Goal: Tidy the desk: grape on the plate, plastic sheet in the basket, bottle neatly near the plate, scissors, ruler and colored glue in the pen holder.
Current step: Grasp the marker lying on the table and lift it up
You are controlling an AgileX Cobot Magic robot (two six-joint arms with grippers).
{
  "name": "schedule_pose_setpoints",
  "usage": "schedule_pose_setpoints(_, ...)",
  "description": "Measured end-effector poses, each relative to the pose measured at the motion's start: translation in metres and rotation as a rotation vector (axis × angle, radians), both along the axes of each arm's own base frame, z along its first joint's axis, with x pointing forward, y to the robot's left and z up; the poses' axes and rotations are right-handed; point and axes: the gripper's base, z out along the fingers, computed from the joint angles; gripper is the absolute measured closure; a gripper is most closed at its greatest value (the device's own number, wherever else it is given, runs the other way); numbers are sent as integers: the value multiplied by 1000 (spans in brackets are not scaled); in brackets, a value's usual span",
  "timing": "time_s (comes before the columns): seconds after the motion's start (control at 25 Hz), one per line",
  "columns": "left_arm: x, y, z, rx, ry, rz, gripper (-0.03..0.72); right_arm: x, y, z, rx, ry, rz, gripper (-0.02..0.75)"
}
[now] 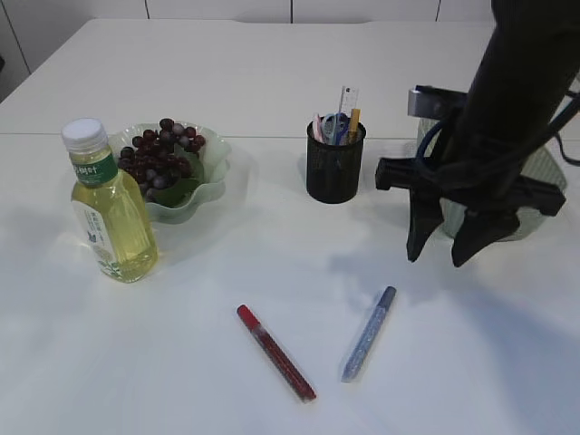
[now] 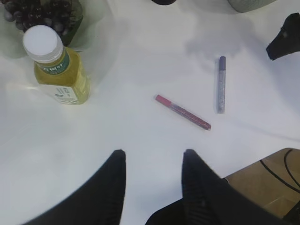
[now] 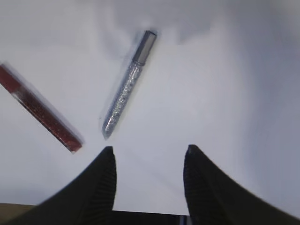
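Glue collection is judged the step in hand. The red glue pen [image 1: 276, 352] lies at nine o'clock of the silver glue pen [image 1: 369, 333]; both grippers, left [image 2: 153, 161] and right [image 1: 444, 243], are held parted and empty. A descent by the right gripper onto the silver pen, at its seven o'clock, is called for.

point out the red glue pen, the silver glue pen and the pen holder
red glue pen [image 1: 276, 352], exterior view, middle of its barrel
silver glue pen [image 3: 123, 95], right wrist view, glittery barrel below the cap
pen holder [image 1: 335, 169], exterior view, front of its black mesh wall
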Motion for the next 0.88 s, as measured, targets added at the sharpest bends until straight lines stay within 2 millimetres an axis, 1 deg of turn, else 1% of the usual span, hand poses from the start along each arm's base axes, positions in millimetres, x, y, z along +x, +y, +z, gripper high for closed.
schedule_pose_setpoints(0.12, 1, 1, 0, 9, -5, 3, 393, -8, 13, -13, -7, -9, -41, 356)
schedule_pose_setpoints(0.24, 1, 1, 0, 15, -9, 6, 393, -13, 29, -25, -10, -57, -97, 356)
schedule_pose_setpoints(0.32, 1, 2, 0, 19, -12, 7, 393, -12, 32, -28, 5, -100, -176, 356)
schedule_pose_setpoints(0.4, 1, 2, 0, 23, -14, 9, 393, -9, 32, -34, 0, -113, -218, 356)
schedule_pose_setpoints(0.52, 2, 2, 0, 27, -17, 11, 393, -4, 35, -54, -27, -70, -241, 356)
schedule_pose_setpoints(0.6, 2, 2, 0, 27, -17, 11, 393, -2, 38, -74, -40, -10, -257, 356)
schedule_pose_setpoints(0.72, 2, 2, 0, 27, -17, 11, 393, -1, 42, -97, -45, 68, -282, 356)
schedule_pose_setpoints(0.8, 2, 2, 0, 28, -17, 10, 393, -1, 43, -105, -48, 92, -291, 356)
schedule_pose_setpoints(0.88, 2, 2, 0, 28, -17, 10, 393, 1, 44, -107, -43, 89, -295, 356)
